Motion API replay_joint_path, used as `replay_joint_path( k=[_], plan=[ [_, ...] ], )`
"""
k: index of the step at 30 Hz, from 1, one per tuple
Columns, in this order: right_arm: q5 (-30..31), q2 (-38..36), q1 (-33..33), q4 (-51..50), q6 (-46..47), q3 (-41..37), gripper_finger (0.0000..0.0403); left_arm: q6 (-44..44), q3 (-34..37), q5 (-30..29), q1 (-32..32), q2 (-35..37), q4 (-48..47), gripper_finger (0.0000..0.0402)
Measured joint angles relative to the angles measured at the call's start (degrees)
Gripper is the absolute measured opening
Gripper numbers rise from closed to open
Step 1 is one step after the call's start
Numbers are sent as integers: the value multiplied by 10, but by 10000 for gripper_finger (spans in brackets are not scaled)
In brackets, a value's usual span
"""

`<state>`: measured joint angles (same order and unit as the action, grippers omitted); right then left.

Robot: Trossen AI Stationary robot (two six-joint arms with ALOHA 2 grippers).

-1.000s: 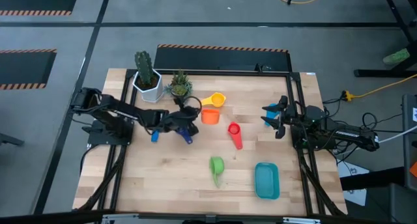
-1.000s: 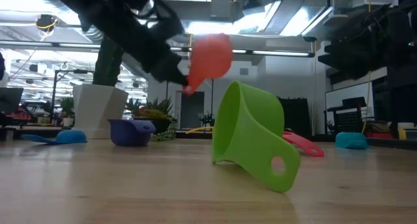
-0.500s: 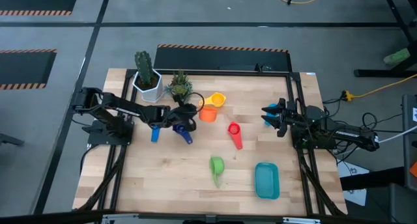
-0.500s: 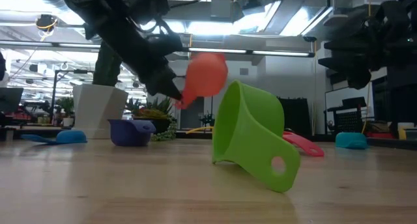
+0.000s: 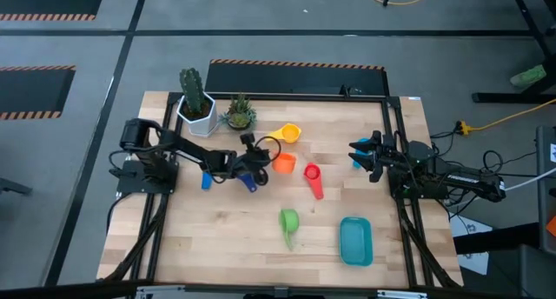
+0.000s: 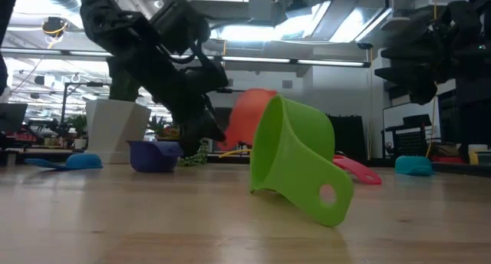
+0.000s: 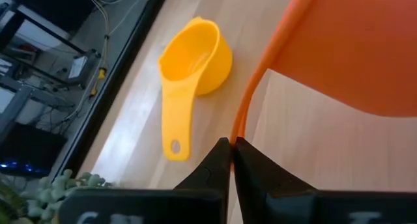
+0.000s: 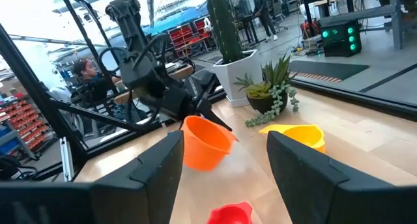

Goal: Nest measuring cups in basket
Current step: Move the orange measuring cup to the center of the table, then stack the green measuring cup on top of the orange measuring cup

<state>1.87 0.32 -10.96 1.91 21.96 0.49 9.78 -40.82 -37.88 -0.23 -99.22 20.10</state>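
Note:
My left gripper (image 5: pixel 263 162) is shut on the orange cup (image 5: pixel 284 163), which hangs low over the middle of the table; in the low view the green cup hides its underside. The yellow cup (image 5: pixel 289 133) lies just beyond it, toward the far edge. The red cup (image 5: pixel 313 179) lies on the table to its right. The green cup (image 5: pixel 288 222) lies on its side near the front. The dark blue cup (image 5: pixel 249 182) and the light blue cup (image 5: pixel 206 179) lie under the left arm. The teal basket (image 5: pixel 355 240) sits at the near right. My right gripper (image 5: pixel 354 154) waits open at the right. My left gripper pinches the orange cup's thin handle (image 7: pixel 242 123) between its two fingers. The fingers (image 8: pixel 218 124) come slanting down from the table's left and lie along the handle. The bowl (image 7: pixel 365 48) sticks out beyond the fingertips, tilted; whether it touches the table I cannot tell.
A white pot with a cactus (image 5: pixel 196 108) and a small succulent (image 5: pixel 239 115) stand at the far left. Black frame rails (image 5: pixel 395 203) run along both sides of the wooden table.
My left gripper has gone down and a little toward the table's near right with the orange cup, which has sunk from well above the table to just over it. My right gripper has rolled about its own axis without leaving its place.

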Motion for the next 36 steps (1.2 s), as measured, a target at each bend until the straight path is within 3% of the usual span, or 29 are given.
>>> replay_joint_path(
  k=[19, 36],
  plan=[
    [1, 0, 0, -1, -1, 0, 225, -2, 0, 14, 6, -3, 2, 78],
    [-3, 0, 0, 52, -14, 0, 225, -1, -65, 20, -56, -2, -1, 82]
  ],
)
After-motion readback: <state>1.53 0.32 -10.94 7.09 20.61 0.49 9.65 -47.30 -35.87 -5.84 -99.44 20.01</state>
